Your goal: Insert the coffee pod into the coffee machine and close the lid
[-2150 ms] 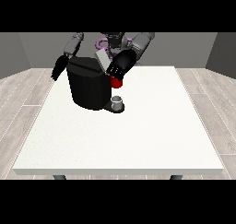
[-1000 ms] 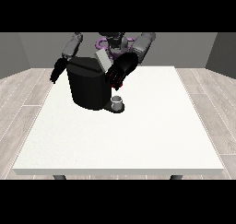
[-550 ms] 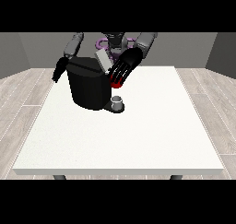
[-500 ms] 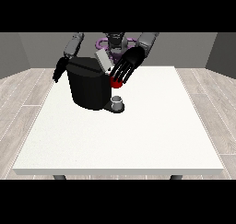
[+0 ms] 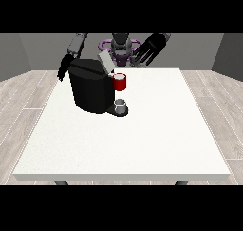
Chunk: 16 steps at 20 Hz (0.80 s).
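- Front view: white table fills most of the frame; wood-plank floor and grey walls around it.
- Black coffee machine stands at the table's far left (lid tilted up), a red thing at the machine on its front.
- Grey cup on its drip base.
- Hand at the view's right raised, fingers spread, holding nothing.
- Hand at the view's left hangs behind the machine; fingers: cannot tell.

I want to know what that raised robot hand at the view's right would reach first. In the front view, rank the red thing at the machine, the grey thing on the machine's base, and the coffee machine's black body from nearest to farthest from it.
From the robot hand at the view's right:
1. Red thing at the machine, below and left of it.
2. Grey thing on the machine's base, lower still.
3. Coffee machine's black body, farthest left.
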Motion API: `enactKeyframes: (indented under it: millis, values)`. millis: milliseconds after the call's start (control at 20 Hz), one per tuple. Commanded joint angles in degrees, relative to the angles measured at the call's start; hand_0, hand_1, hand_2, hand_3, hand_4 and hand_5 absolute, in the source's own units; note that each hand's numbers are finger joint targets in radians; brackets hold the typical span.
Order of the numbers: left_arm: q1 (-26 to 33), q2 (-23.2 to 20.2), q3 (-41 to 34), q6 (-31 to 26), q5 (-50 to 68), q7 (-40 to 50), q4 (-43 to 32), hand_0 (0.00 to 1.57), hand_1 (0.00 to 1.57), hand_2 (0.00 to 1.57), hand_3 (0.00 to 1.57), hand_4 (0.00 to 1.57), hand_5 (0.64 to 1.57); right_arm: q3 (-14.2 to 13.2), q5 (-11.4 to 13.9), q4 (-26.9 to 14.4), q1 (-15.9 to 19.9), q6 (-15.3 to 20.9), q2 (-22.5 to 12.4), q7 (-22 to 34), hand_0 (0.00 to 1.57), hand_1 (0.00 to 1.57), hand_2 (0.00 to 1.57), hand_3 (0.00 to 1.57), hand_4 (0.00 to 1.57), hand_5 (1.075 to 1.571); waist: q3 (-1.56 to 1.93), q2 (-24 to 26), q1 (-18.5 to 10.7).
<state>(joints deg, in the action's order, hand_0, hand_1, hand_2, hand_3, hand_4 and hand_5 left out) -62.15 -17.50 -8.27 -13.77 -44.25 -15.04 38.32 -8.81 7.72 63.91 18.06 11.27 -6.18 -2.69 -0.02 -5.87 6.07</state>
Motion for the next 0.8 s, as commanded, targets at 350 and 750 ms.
enactKeyframes:
  millis: [350, 750]
  values:
    - [23.39, 15.74, -14.05, -2.9, 20.54, -5.09, -1.98, 0.0, 0.0, 0.0, 0.0, 0.39, 1.571, -1.07, -0.46, -0.55, -11.75, 0.22, 0.13, 0.19, 0.0, 0.0, 0.0, 0.0, 0.0, 1.571, -0.04, 18.58, -10.8]
    - [30.95, 16.92, -13.39, -0.95, 20.89, -3.61, -0.9, 0.0, 0.0, 0.0, 0.0, 0.39, 1.571, 4.09, -3.73, 8.54, -7.17, -8.03, 1.65, 2.94, 0.0, 0.0, 0.0, 0.0, 0.0, 1.571, -0.01, 22.98, -9.7]
